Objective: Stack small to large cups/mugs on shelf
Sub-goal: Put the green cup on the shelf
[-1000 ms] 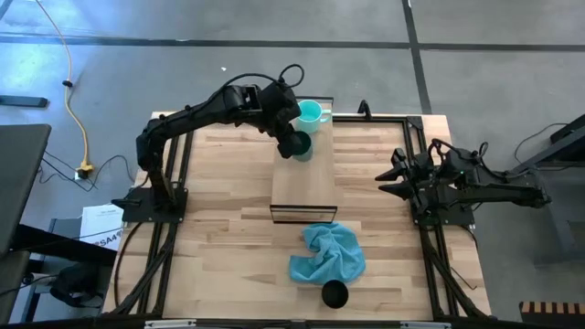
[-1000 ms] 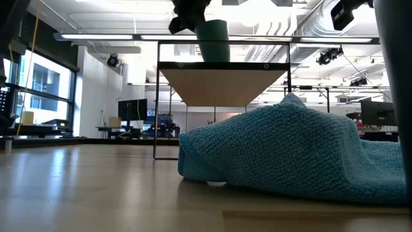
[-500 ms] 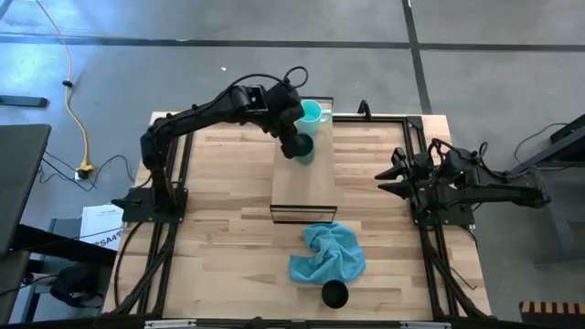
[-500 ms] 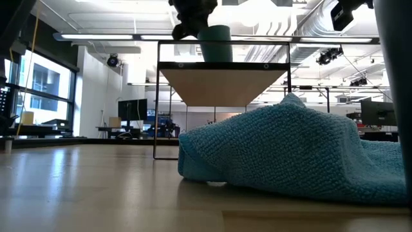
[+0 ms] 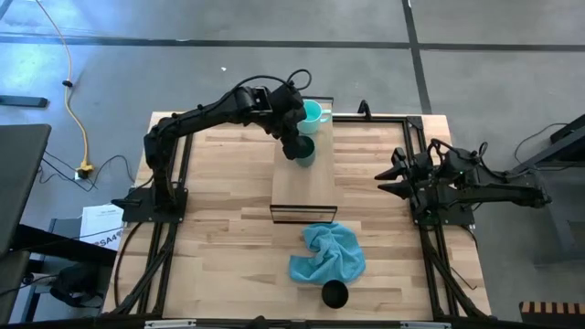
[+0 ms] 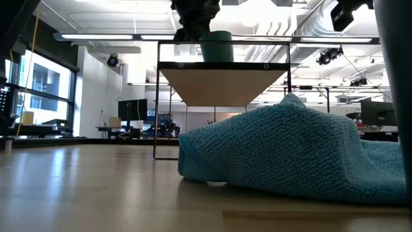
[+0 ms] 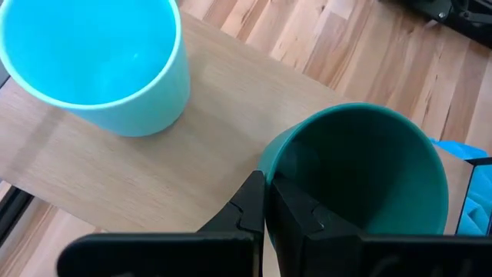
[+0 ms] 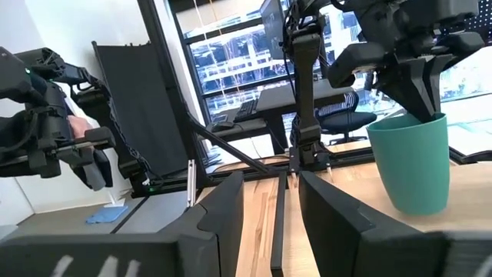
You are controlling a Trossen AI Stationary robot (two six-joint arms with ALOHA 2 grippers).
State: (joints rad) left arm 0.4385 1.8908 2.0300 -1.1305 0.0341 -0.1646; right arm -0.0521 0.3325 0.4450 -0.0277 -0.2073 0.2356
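Left gripper [image 7: 265, 201] pinches dark green cup [image 7: 361, 173] rim on shelf [image 5: 304, 187]; black cup [image 5: 335, 293] base cut off.

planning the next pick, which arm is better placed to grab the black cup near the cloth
Neither is close. The left gripper is shut on the dark green cup near the shelf's middle. The right gripper is open and free beside the shelf, so right looks better for the black cup.
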